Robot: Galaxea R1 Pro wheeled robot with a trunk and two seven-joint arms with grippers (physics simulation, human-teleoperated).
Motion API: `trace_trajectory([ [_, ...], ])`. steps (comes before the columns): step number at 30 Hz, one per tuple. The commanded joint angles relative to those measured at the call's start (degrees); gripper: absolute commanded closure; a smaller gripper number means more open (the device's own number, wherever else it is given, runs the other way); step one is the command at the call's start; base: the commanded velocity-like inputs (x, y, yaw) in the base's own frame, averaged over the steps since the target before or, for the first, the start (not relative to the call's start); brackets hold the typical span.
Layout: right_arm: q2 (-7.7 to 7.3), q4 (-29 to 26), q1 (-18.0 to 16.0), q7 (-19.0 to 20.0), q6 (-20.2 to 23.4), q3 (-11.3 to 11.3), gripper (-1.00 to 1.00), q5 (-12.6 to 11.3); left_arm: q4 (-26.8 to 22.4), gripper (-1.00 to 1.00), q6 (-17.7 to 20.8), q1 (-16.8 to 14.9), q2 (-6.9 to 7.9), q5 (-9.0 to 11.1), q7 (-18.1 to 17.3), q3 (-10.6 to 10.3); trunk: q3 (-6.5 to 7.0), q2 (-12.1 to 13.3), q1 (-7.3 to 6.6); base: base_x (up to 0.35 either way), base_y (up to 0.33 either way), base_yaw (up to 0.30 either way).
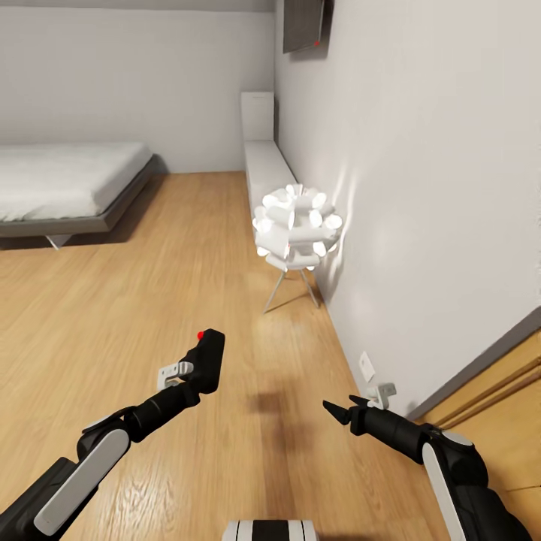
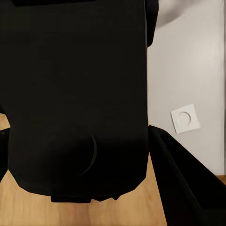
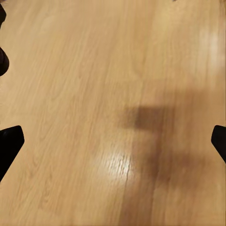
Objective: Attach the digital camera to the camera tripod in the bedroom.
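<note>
My left gripper (image 1: 197,380) is shut on the digital camera (image 1: 210,360), a black body with a red button on top, held up over the wood floor. In the left wrist view the camera (image 2: 75,94) sits between the dark fingers (image 2: 181,181). My right gripper (image 1: 340,408) stands open over bare floor near the right wall, with nothing between its wide-apart fingertips (image 3: 10,143). The camera tripod is out of view.
A grey bed (image 1: 68,188) lies at the back left. A glowing white lamp (image 1: 297,225) on thin legs stands by the right wall, with a low white cabinet (image 1: 264,161) behind it. A wall outlet (image 1: 367,367) and a doorway threshold (image 1: 488,387) are at the right.
</note>
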Motion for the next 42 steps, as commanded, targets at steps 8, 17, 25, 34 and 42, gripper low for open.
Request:
trace_trajectory([
  [8, 0.00, 0.1, 0.0, 0.2, 0.6, 0.0, -1.00, -0.5, -0.1, 1.00, 0.0, -0.1, 0.05, 0.5, 0.2, -0.1, 1.73, 0.1, -0.21, 0.000, 0.000, 0.000],
  [17, 0.00, 0.1, 0.0, 0.3, 0.6, 0.0, -1.00, -0.5, -0.1, 1.00, 0.0, -0.1, -0.01, 0.3, 0.3, -0.1, 3.73, 0.2, -0.45, 0.000, 0.000, 0.000],
  [25, 0.00, 0.2, 0.0, 0.3, 0.5, 0.1, -1.00, -0.5, 0.0, 1.00, 0.1, -0.1, -1.02, -0.2, 0.3, -0.1, 5.50, 0.3, -0.65, 0.000, 0.000, 0.000],
  [34, 0.00, 0.2, 0.0, 0.3, 0.5, 0.0, -1.00, -0.5, 0.0, 1.00, -0.1, -0.1, -1.68, -0.3, 2.9, -0.1, 7.50, 0.4, -0.88, 0.000, 0.000, 0.000],
  [42, 0.00, 0.3, 0.0, 0.3, 0.5, 0.0, -1.00, -0.5, 0.0, 1.00, -0.3, -0.1, -1.70, -0.2, 4.0, -0.1, 9.27, 0.5, -1.09, 0.000, 0.000, 0.000],
])
